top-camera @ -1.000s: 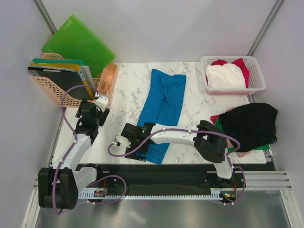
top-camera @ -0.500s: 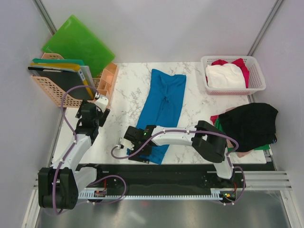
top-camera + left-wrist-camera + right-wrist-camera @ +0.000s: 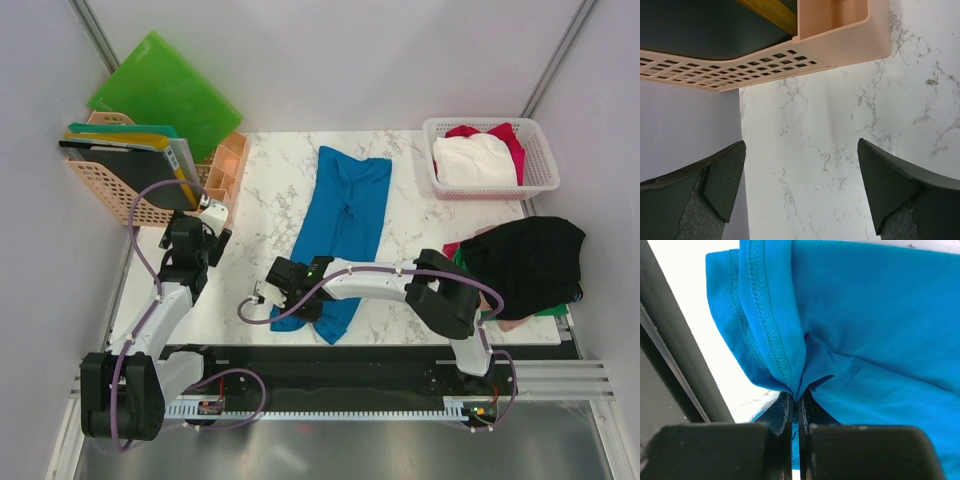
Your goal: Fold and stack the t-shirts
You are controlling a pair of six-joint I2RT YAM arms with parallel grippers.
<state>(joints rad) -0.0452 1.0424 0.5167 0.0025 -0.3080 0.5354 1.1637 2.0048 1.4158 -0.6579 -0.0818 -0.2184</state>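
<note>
The right gripper's (image 3: 799, 410) jaws are closed on the middle of the near hem of the blue t-shirt (image 3: 345, 225). Its long axis runs away from them toward the far edge of the tabletop (image 3: 420, 230). The left gripper's (image 3: 801, 165) jaws stand open and empty, well apart from the shirt.

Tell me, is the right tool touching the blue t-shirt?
Touching. The right wrist view shows the right tool shut on a pinched fold of the blue t-shirt beside its stitched hem, with the cloth squeezed between the closed jaws.
</note>
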